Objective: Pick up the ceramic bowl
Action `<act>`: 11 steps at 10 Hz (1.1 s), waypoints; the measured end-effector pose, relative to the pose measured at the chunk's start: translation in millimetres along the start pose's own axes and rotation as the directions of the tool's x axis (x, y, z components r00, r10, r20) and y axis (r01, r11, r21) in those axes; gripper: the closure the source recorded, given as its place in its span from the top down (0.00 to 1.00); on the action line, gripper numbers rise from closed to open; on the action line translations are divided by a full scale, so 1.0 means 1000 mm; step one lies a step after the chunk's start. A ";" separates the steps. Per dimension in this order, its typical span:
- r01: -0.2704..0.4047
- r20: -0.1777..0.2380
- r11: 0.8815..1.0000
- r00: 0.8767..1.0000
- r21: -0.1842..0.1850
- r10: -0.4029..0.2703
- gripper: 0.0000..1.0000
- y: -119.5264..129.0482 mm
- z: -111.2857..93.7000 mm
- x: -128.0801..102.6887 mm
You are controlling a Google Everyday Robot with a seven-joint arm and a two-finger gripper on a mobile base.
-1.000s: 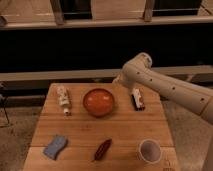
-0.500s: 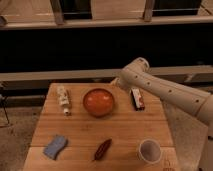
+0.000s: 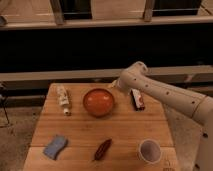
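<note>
The ceramic bowl is round, glossy and orange-red, and sits upright on the wooden table, at the middle of its far half. My pale arm reaches in from the right. Its gripper is at the arm's left end, just beyond the bowl's far right rim, and is mostly hidden behind the wrist. Nothing shows in it.
A small pale bottle lies left of the bowl. A white packet with red and black parts lies to its right, under my arm. A blue sponge, a red-brown pepper-like thing and a white cup lie along the near edge. A dark railing runs behind the table.
My arm has moved slightly left and lower, its end still just beyond the bowl's far right rim. The objects on the table have not moved.
</note>
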 end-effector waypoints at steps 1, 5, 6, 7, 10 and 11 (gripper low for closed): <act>0.004 0.004 1.000 1.000 0.004 -0.004 0.80 -0.001 0.003 -0.001; 0.030 0.023 0.999 0.999 0.024 -0.031 0.80 -0.003 0.016 -0.005; 0.037 0.028 0.999 0.999 0.027 -0.038 0.80 -0.003 0.020 -0.007; 0.044 0.030 0.998 0.999 0.035 -0.045 0.80 -0.005 0.023 -0.006; 0.056 0.039 0.997 0.998 0.050 -0.058 0.80 -0.007 0.034 -0.008; 0.057 0.043 0.997 0.997 0.054 -0.059 0.80 -0.007 0.037 -0.010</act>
